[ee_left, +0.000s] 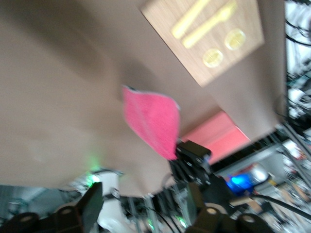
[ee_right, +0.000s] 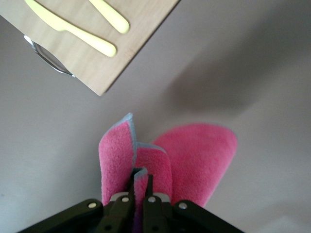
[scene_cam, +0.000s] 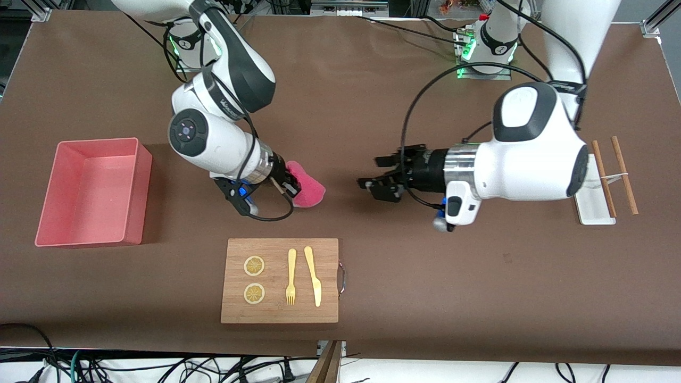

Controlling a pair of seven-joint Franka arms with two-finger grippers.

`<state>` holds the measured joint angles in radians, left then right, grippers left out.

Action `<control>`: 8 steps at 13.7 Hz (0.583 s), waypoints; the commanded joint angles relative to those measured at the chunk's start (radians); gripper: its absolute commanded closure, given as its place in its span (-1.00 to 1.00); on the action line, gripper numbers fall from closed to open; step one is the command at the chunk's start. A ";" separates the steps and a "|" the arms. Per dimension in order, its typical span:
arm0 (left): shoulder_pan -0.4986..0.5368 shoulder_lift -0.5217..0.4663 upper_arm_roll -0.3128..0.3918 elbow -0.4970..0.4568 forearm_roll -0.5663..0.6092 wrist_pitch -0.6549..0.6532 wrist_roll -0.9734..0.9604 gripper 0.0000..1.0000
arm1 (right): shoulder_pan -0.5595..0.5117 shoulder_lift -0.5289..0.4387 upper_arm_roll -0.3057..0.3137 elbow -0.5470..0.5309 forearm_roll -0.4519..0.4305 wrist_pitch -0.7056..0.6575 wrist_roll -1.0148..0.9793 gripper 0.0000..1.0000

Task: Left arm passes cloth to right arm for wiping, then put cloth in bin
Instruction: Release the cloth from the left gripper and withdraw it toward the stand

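1. The right gripper (scene_cam: 290, 183) hangs over the bare brown table (scene_cam: 404, 276), above the stretch between the bin and the middle of the table, its fingers clamped on the cloth (scene_cam: 307, 187).
2. In the right wrist view the cloth (ee_right: 194, 155) is bunched into folds, pale edge showing, with the fingertips (ee_right: 127, 198) pinched on one fold.
3. From the wooden board (scene_cam: 280, 280), the cloth sits at about twelve o'clock in the front view, held well above the tabletop.
4. The left gripper (scene_cam: 380, 181) is over the middle of the table, at about three o'clock from the cloth in the front view. Its fingers stand apart, holding nothing, clear of the cloth.
5. The left wrist view shows the cloth (ee_left: 153, 121) hanging from the other arm's gripper (ee_left: 192, 158).
6. The bin (scene_cam: 53, 191) rests at the right arm's end of the table, at roughly ten o'clock from the board, with nothing inside.
7. On the board lie two lemon slices (scene_cam: 254, 266), a yellow fork (scene_cam: 291, 276) and a yellow knife (scene_cam: 313, 275).
8. A white tray (scene_cam: 593, 210) with two wooden sticks (scene_cam: 622, 175) across it sits at the left arm's end.
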<state>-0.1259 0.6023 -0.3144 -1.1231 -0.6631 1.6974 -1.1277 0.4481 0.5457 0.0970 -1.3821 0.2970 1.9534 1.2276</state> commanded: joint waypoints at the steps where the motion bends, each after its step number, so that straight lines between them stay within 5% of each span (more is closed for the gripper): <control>1: 0.063 -0.027 0.001 0.011 0.072 -0.169 0.053 -1.00 | 0.035 0.028 0.003 0.000 -0.015 -0.007 -0.011 1.00; 4: 0.140 -0.039 0.002 0.002 0.162 -0.271 0.251 -1.00 | 0.078 0.071 0.003 -0.002 -0.009 -0.007 -0.013 1.00; 8: 0.231 -0.168 0.002 -0.127 0.342 -0.350 0.459 -1.00 | 0.104 0.152 0.003 -0.002 -0.009 -0.005 -0.017 1.00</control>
<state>0.0537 0.5438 -0.3100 -1.1432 -0.3718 1.3819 -0.7628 0.5483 0.6603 0.1008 -1.3897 0.2969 1.9520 1.2237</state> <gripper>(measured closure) 0.000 0.982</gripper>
